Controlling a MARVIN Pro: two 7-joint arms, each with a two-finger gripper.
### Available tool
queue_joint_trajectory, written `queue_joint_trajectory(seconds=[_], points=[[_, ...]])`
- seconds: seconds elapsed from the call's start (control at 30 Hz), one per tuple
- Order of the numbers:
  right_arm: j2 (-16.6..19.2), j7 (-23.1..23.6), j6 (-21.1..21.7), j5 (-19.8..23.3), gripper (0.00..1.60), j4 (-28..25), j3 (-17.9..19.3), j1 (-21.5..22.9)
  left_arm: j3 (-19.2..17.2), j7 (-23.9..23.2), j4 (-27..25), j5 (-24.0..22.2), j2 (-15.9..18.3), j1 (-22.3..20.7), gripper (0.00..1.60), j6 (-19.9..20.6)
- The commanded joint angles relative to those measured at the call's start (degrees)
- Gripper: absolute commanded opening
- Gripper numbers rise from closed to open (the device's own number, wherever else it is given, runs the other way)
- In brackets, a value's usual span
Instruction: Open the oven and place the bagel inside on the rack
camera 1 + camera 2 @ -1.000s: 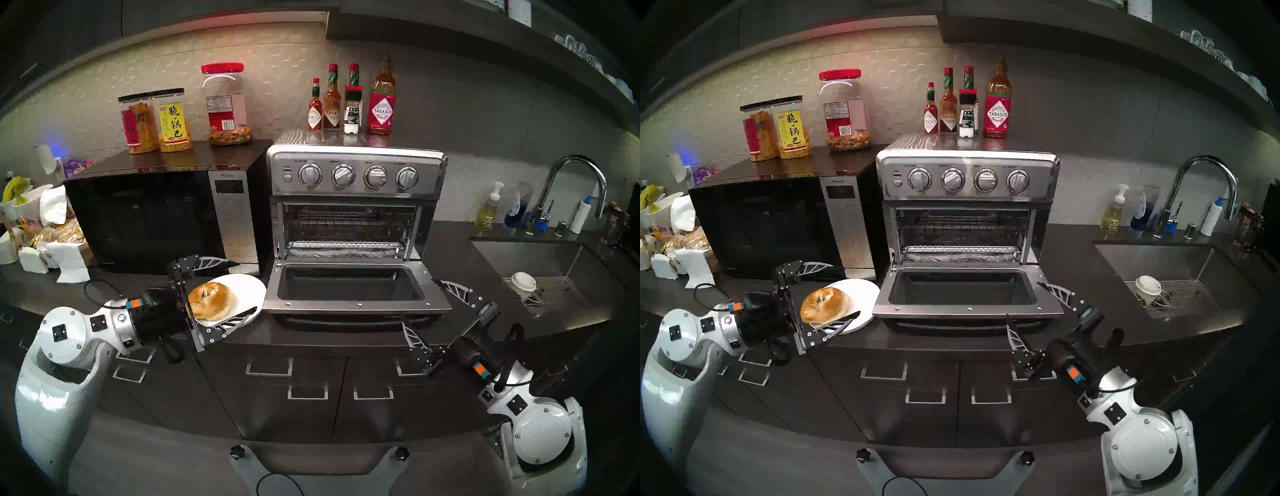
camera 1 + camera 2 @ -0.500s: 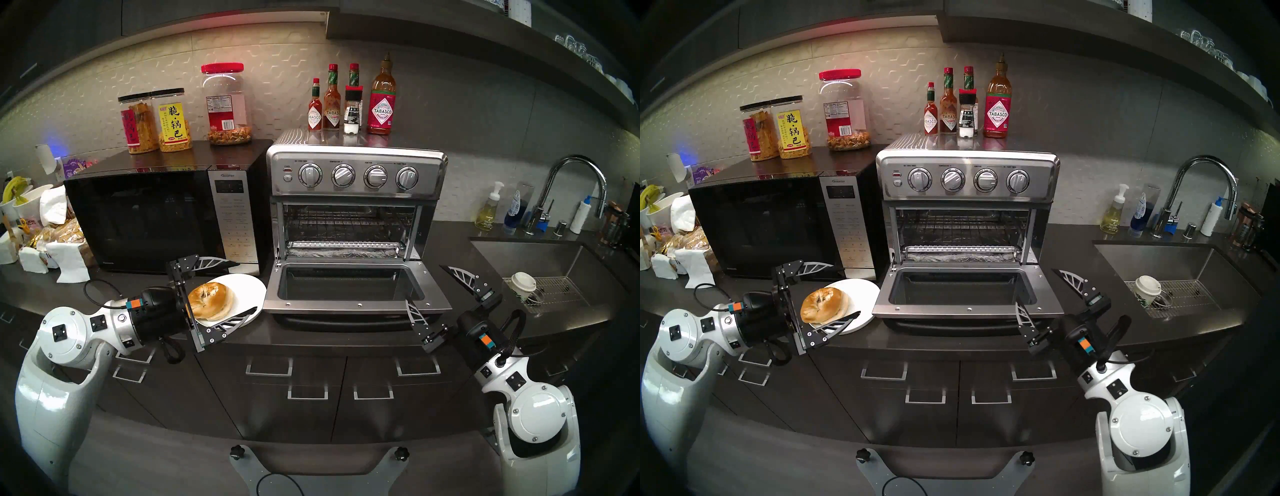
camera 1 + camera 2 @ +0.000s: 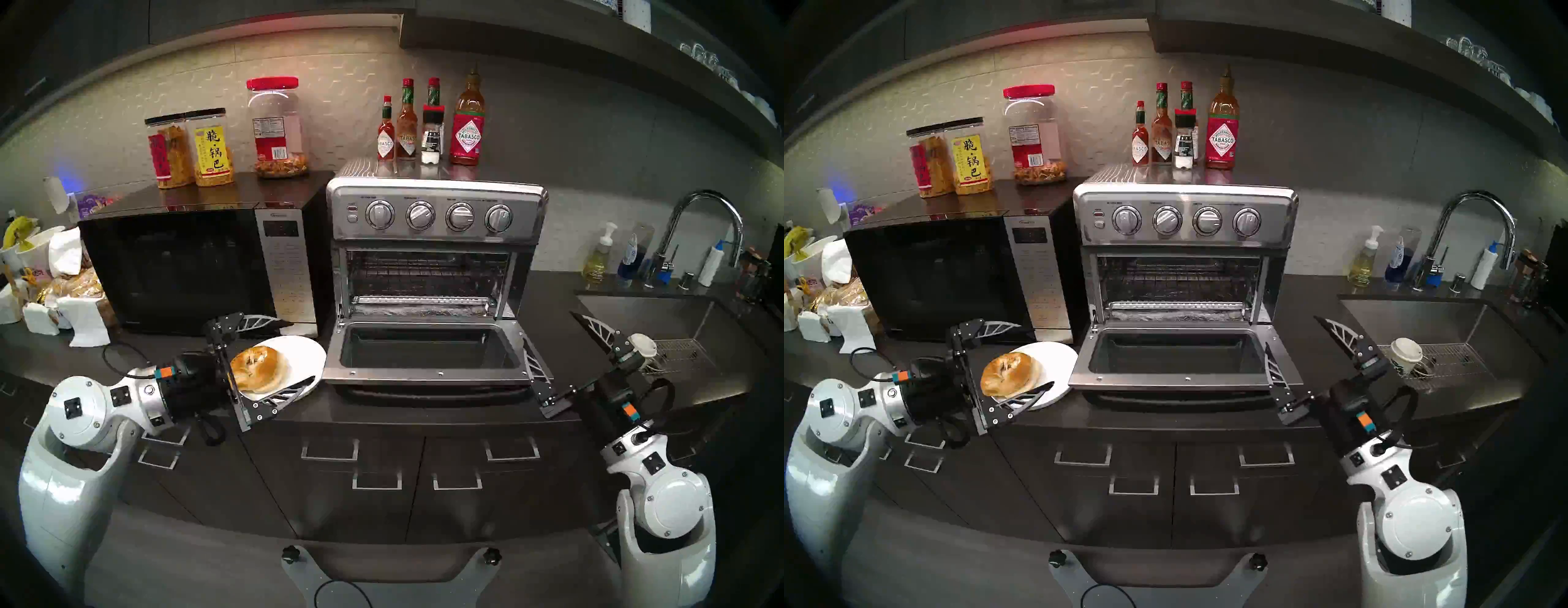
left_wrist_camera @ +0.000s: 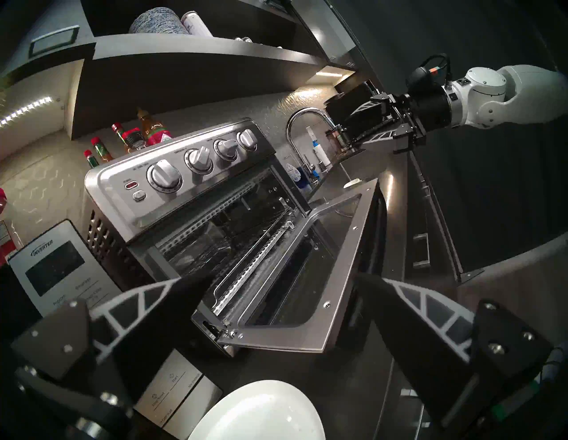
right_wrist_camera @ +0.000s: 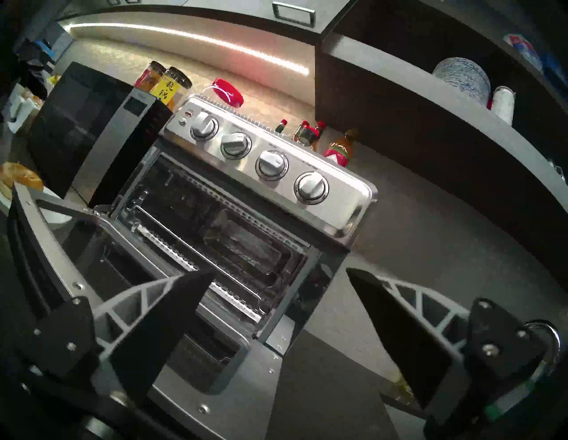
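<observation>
The left gripper [image 3: 303, 350] hangs with fingers spread wide on either side of the glossy golden-brown bagel [image 3: 258, 368], gripping nothing; the bagel lies between them on the round white plate [image 3: 306, 354], its lower half hidden by the top one. Just right of that hand the boxy stainless-steel toaster oven [image 3: 437, 212] stands with its glass door [image 3: 432, 354] dropped flat; the dark wire rack [image 3: 424, 278] inside is dim and bare. The right gripper [image 3: 547, 327], also wide open and empty, has swung rightward off the door's front edge since a second ago, one finger overlapping the door's right corner
</observation>
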Motion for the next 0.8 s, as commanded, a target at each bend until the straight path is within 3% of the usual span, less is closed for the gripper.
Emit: queue_joint_trajectory(seconds=[0.0,0.77], points=[[0.4,1.1,-1.4,3.3,1.6,-1.6,0.1,0.1,-0.4,-0.1,-0.7,-0.1,0.1,-0.1,1.6,0.0],[-0.9,2.4,-1.8,5.3,1.6,-2.1,0.4,0.4,-0.4,-0.2,-0.7,-0.1,0.0,-0.1,1.6,0.0]])
